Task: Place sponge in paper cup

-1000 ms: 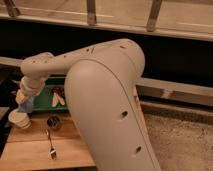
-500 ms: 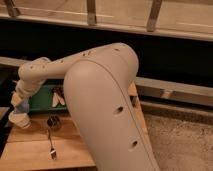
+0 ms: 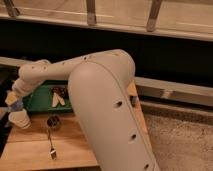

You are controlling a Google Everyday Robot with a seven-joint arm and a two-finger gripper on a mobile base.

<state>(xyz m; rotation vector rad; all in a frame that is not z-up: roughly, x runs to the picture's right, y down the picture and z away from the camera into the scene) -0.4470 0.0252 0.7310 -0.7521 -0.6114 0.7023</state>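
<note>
Blue sponge (image 3: 16, 105) pinched in the closed gripper (image 3: 15, 102) at the far left, right above the cream paper cup (image 3: 20, 120) on the wooden table (image 3: 30, 150). Carried to the cup, then, but apparently not yet let go; hard to tell whether the lower edge touches the rim, enters it or does neither. Left to do: push in or drop, release, lift away. Nearby: small metal can (image 3: 53, 122) just right of the cup, fork (image 3: 51, 145) in front of it, green tray (image 3: 42, 97) behind with pale and dark bits on it. Nothing between sponge and cup. Big white arm (image 3: 105, 105) blocking much of the table.
</note>
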